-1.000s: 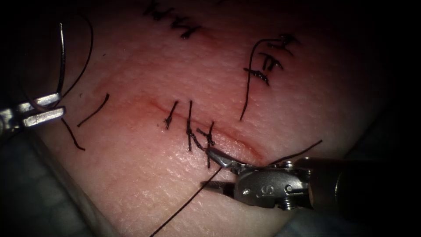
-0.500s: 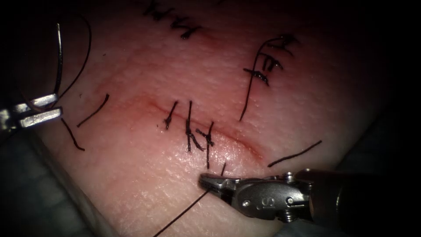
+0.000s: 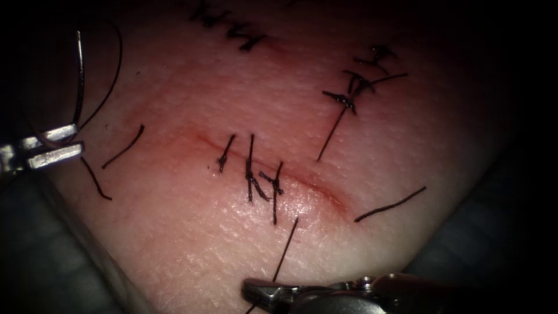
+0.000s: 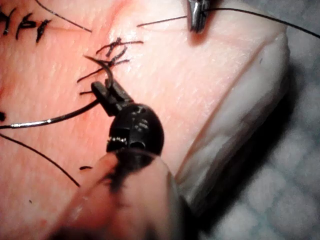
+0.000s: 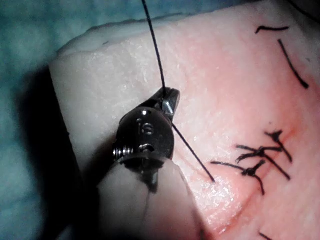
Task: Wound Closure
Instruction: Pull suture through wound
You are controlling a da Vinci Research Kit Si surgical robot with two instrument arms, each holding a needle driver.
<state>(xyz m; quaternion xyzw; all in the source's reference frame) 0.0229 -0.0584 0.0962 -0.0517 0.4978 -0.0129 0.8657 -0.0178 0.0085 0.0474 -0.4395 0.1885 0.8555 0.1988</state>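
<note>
Fingers of the left arm's silver tool (image 3: 49,148), at nine o'clock well left of the cut, pinch the thin curved steel needle (image 3: 79,75) near one end; it arcs up clear of the pale pink pork tissue (image 3: 174,232). Dark stitches (image 3: 251,168) cross the reddened cut (image 3: 314,189) at centre. At six o'clock, the right arm's tool (image 3: 258,289) has fingers pressed together on the black thread (image 3: 286,247), which runs taut from beside the cut.

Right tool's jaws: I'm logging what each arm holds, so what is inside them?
The right tool is shut on the thread, which runs up to the tissue below the cut. The clamped stretch is covered. The left tool holds the needle, clear of the tissue.
</note>
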